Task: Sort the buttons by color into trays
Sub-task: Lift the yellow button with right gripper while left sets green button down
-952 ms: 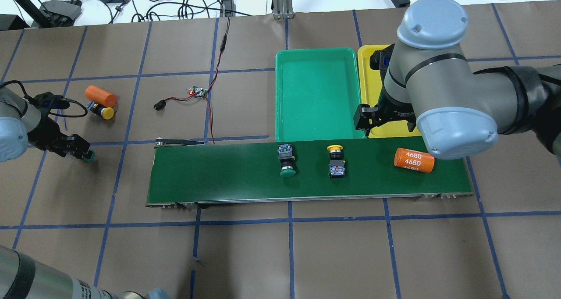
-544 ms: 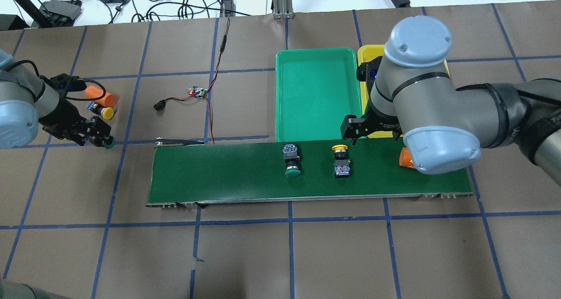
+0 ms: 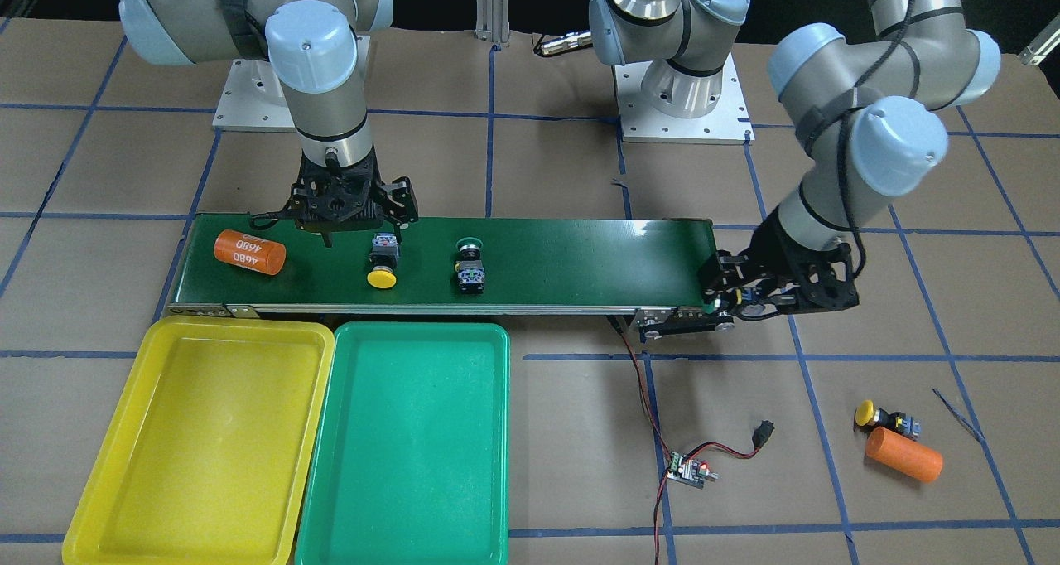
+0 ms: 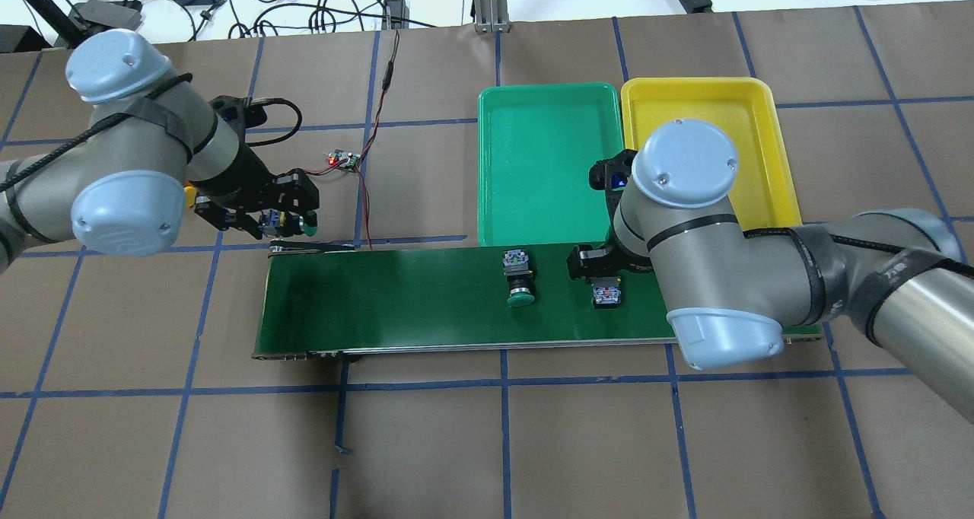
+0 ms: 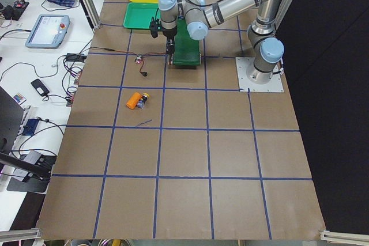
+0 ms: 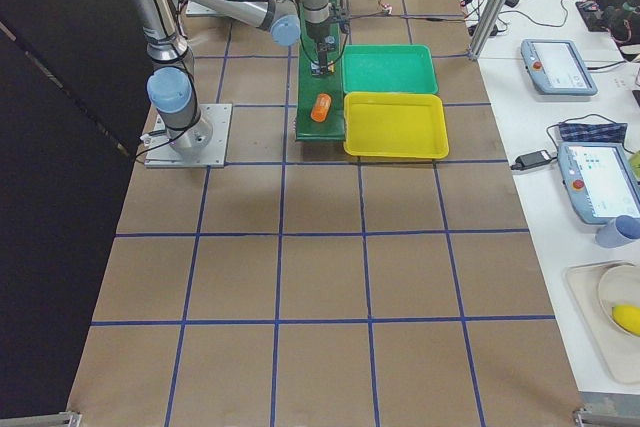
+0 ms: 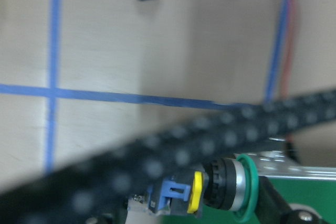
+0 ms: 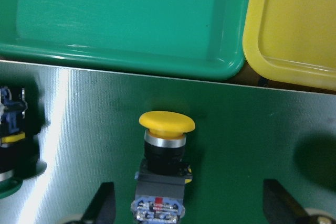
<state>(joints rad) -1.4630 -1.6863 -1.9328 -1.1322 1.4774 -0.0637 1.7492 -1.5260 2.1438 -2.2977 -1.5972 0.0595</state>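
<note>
Right pincer (image 8: 189, 203), wide apart, now astride yellow button (image 8: 165, 150); left pincer (image 4: 291, 218) tight around green button (image 7: 231, 184); "4680" cylinder (image 3: 250, 253).

Four buttons are showing: two yellow buttons (image 3: 382, 267) (image 3: 882, 417) and two green buttons (image 3: 470, 268) (image 7: 226, 184). Two trays are sitting out, a yellow tray (image 3: 199, 441) and a green tray (image 3: 406, 441), plus two orange cylinders (image 3: 249, 252) (image 3: 903, 453) and one conveyor belt (image 3: 580, 258)

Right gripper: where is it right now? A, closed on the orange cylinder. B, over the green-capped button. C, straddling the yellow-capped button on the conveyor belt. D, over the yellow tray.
C: in the right wrist view the yellow-capped button lies on the conveyor belt between the spread fingers of the right gripper, with a gap on each side.
</note>
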